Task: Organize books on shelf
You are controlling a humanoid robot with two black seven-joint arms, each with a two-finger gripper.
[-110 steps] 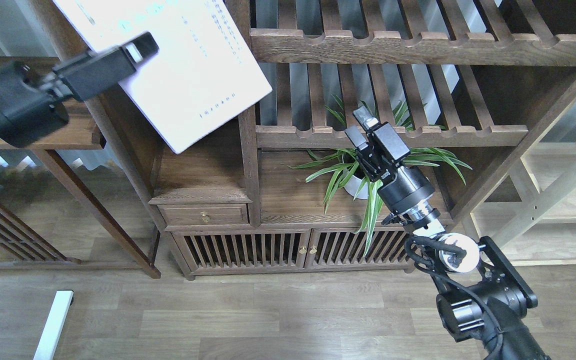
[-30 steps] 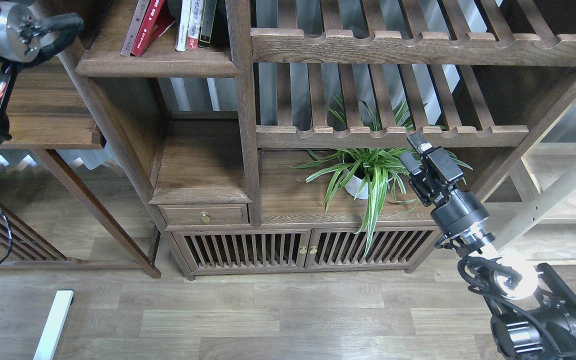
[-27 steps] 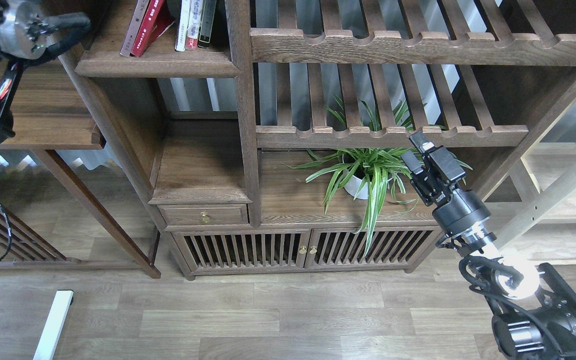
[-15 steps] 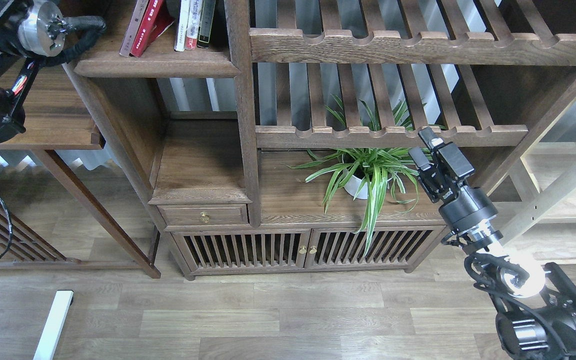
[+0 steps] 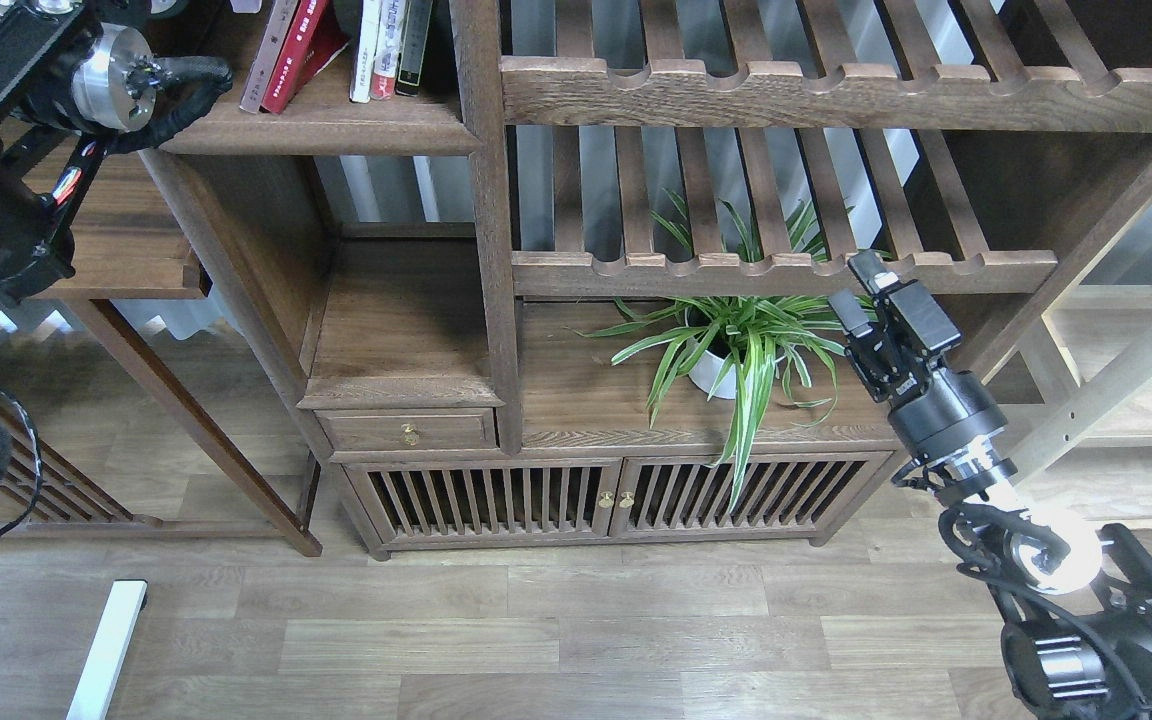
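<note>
The shelf [image 5: 316, 135] is a dark brown board with a moulded front edge at the top left. On it a bright red book [image 5: 301, 50] and a maroon book [image 5: 266, 55] lean to the right, cut off by the top edge. The thick white-lavender book shows at most as a pale corner at the top edge. Three thin books [image 5: 391, 45] stand beside them against the post. My left arm [image 5: 106, 65] reaches up past the shelf's left end, and its gripper is out of view. My right gripper [image 5: 856, 288] is open and empty, right of the plant.
A potted spider plant [image 5: 736, 350] stands on the low cabinet top [image 5: 576, 400] under the slatted racks [image 5: 786, 270]. A drawer [image 5: 406, 430] and slatted doors sit below. A brown side table [image 5: 116, 250] is at the left, pale shelving [image 5: 1116, 400] at the right.
My left arm held the white-lavender book in front of the shelf 3.7 s ago; now its gripper has left the view upward. My right arm has drifted right, away from the plant.
</note>
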